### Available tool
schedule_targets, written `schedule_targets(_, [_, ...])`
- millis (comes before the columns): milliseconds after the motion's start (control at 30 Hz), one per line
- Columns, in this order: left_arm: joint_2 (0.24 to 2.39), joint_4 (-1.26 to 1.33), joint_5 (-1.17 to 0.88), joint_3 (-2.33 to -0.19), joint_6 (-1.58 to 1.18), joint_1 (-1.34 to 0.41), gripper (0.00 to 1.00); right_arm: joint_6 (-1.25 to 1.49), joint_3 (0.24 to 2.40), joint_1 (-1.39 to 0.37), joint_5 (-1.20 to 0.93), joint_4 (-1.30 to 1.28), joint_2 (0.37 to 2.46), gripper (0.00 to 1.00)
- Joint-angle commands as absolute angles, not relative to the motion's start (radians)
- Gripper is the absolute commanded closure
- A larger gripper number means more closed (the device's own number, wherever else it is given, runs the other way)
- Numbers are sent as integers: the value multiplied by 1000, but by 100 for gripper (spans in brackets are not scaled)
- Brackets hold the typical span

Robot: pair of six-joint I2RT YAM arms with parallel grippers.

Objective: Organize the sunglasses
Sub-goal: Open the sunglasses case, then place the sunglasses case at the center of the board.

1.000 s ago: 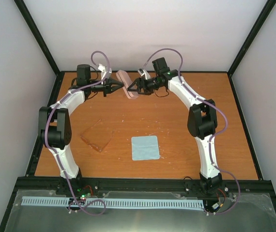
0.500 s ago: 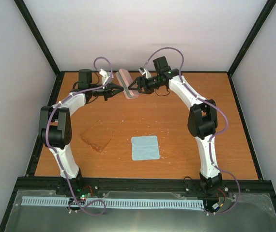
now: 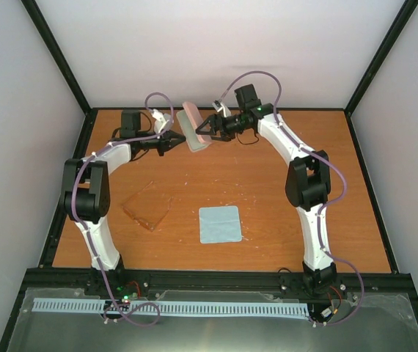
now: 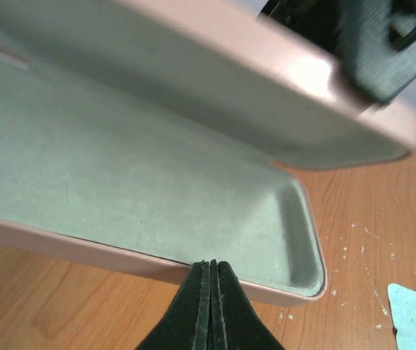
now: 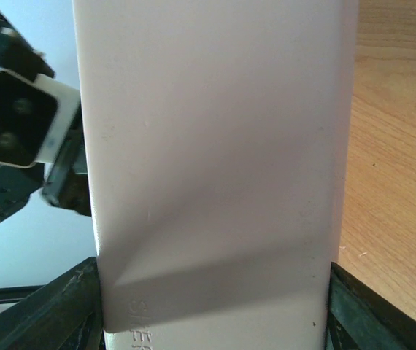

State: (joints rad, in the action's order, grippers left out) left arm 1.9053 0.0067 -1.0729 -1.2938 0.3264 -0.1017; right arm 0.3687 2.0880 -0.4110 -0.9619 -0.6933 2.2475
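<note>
Now: pink case (image 3: 195, 126) sits between the two sets of jaws, hinged open, pale lining showing. The right jaws are spread to the width of the lid (image 5: 215, 146) and clamped across its outer shell, one finger on each long side. The left jaws are pressed fully together with nothing between them, tips butted against the front rim of the lower tray (image 4: 120, 182). The tray hangs clear of the table (image 3: 326, 183).

Sunglasses (image 3: 147, 207) lie flat, well apart from the case on its near-left side, untouched. Blue cloth (image 3: 219, 224) is also nearer than the case, slightly to its right.

Judgement: the step in hand is opening the case wide. To do it well, pin the tray with the left tips while the right swings the lid back about the hinge rather than pulling up, else the whole case lifts higher. The shell looks smooth, so the grip may slip if rushed. Finish with the lining up and the mouth toward the sunglasses.
</note>
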Motion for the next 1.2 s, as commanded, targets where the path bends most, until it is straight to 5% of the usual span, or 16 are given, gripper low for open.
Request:
schedule_targets(0, [1945, 30, -1013, -1276, 373, -114, 99, 365, 2136, -440, -1112, -677, 2164, 97])
schedule_targets(300, [1940, 23, -947, -1273, 398, -113, 96, 326, 2116, -435, -1050, -728, 2170, 97])
schedule_targets(500, [1898, -33, -882, -1298, 399, -77, 70, 286, 1925, -382, -1066, -701, 2160, 97])
schedule_targets(1167, [1866, -257, -904, -1336, 545, 23, 71, -60, 1822, -326, -1199, -972, 2352, 97])
